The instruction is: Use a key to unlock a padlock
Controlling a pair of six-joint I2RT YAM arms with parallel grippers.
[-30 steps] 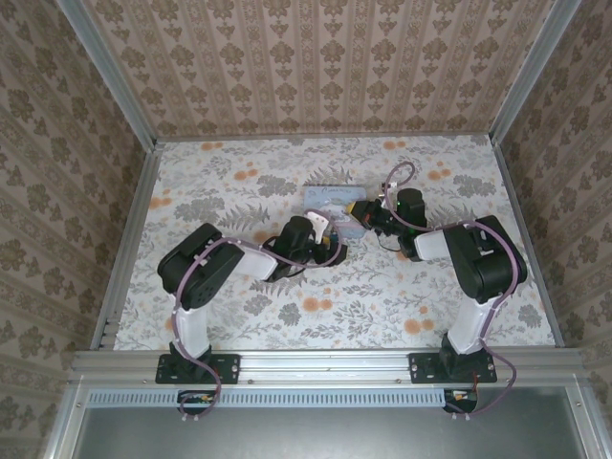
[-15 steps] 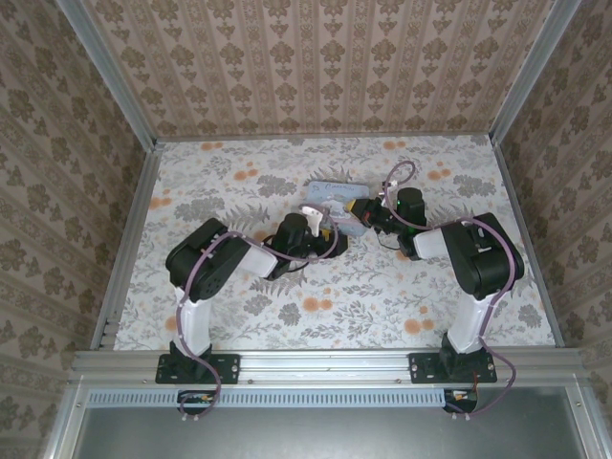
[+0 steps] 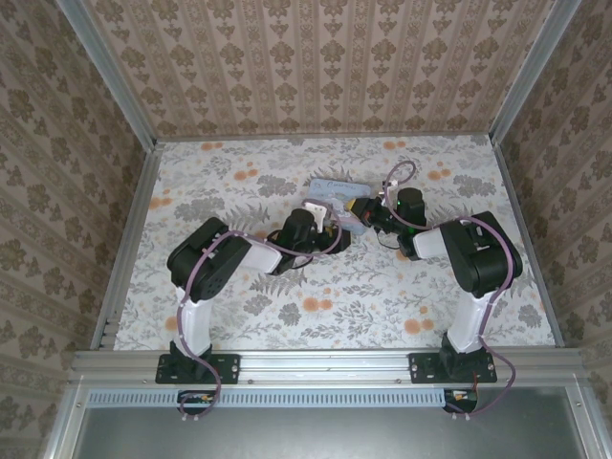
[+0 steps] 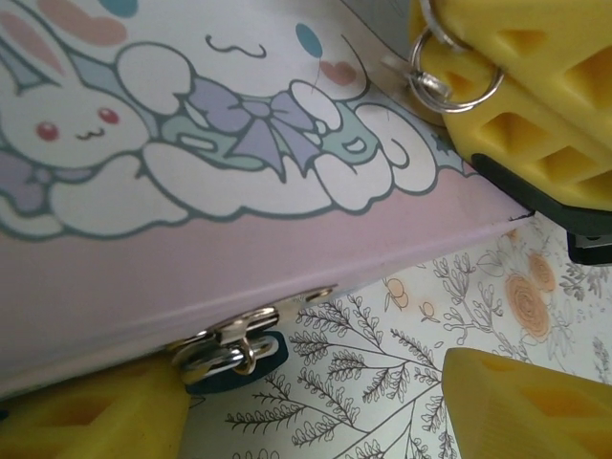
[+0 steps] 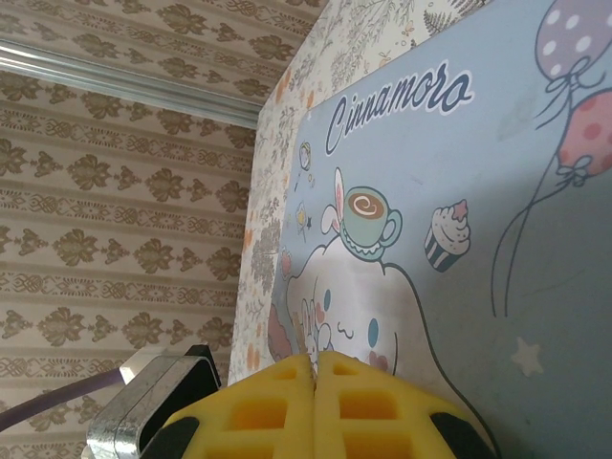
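Progress shows in the left gripper (image 4: 316, 411), which has crept forward until its parted jaws bracket the padlock (image 4: 234, 352) hanging at the edge of the tin (image 4: 287, 239), while the right gripper (image 5: 316, 378), jaws pinched on the key (image 4: 394, 67), waits just beside.

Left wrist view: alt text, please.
A small dark teal padlock hangs from a silver hasp on the lower edge of a pastel cartoon-bunny tin. The open left gripper straddles floral tabletop below; at top right the right gripper pinches a silver key ring.
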